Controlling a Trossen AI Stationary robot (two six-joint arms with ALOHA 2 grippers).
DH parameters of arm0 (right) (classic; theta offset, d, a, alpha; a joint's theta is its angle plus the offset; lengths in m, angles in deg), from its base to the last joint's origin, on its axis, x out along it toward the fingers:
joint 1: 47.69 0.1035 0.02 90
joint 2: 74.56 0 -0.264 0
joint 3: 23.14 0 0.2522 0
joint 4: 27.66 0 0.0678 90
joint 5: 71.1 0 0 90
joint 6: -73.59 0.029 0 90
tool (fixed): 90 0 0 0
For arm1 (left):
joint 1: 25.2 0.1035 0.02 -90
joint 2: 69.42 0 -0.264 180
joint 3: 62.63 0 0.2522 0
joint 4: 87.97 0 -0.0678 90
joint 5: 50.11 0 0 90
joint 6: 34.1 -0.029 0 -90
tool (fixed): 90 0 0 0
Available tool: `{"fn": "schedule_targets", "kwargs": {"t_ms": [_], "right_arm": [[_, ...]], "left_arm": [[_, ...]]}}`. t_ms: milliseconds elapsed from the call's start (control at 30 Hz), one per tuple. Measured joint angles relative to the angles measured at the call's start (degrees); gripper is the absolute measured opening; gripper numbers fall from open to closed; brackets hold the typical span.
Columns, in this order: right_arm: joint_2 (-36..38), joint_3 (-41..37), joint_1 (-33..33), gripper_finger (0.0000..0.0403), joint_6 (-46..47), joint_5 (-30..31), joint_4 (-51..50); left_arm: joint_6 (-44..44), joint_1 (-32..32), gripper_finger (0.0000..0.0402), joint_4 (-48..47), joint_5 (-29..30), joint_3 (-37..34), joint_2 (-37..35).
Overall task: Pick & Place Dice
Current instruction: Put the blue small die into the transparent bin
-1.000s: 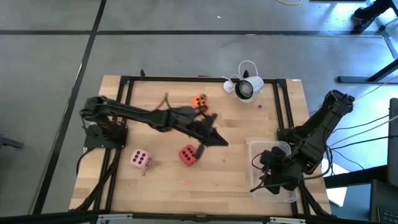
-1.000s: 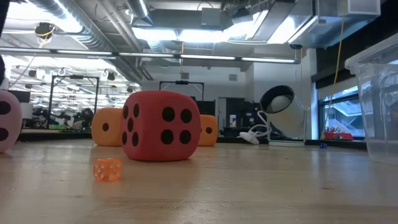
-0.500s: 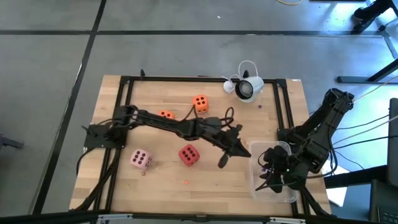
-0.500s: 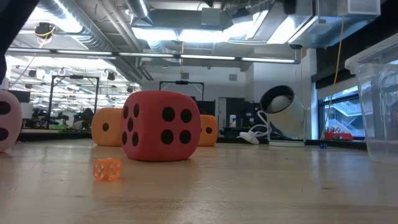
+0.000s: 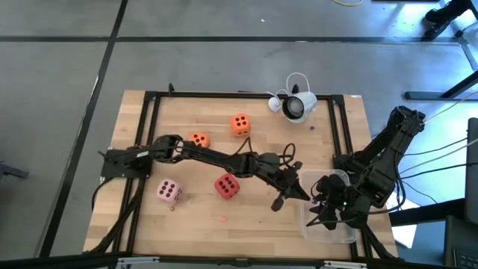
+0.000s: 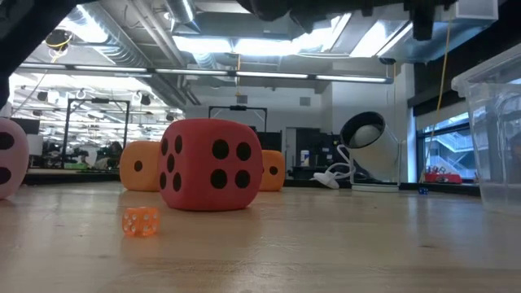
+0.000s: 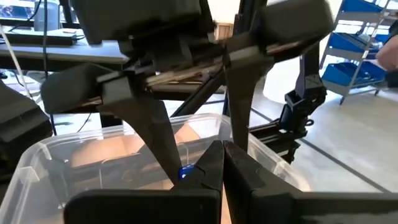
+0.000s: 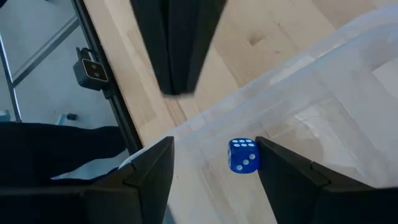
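Dice lie on the table: red one [image 5: 226,186] near centre, pale pink [image 5: 169,192] at its nine o'clock, two orange [image 5: 240,124] [image 5: 199,139] toward twelve; left gripper [image 5: 287,196], fingers pressed together, reaches beside the clear bin [image 5: 305,222]; right gripper [image 5: 323,211] hangs spread over the bin, a small blue die [image 8: 243,155] clinging to one fingertip.

We see even, bright indoor light from ceiling strip lamps [image 6: 244,42], which glare white in the low view. Shadows on the wooden table [image 5: 254,209] are soft and faint. The nearest tabletop in the low view is blurred, and the left wrist view is slightly soft
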Motion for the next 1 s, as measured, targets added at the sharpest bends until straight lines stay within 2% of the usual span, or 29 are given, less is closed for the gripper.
{"fn": "schedule_targets", "kwargs": {"t_ms": [233, 567, 833, 1000], "right_arm": [[-0.01, 0.00, 0.00, 0.0220, -0.01, 1.60, 0.96], [-0.01, 0.00, 0.00, 0.0220, -0.02, 3.17, 1.32], [0.50, 0.00, 0.00, 0.0220, 0.46, 4.03, 1.33], [0.54, 0.00, 0.00, 0.0220, 0.61, 4.06, 1.68]], "left_arm": [[-1.22, -0.22, 0.0004, 0.06, 0.30, 3.64, 3.64], [-2.68, -0.43, 0.0004, -0.37, 1.05, 3.90, 3.64], [-4.28, -1.08, 0.0004, -4.59, 1.13, 3.88, 3.64], [-6.11, -1.48, 0.0004, -4.44, 3.79, 3.88, 3.64]]}}
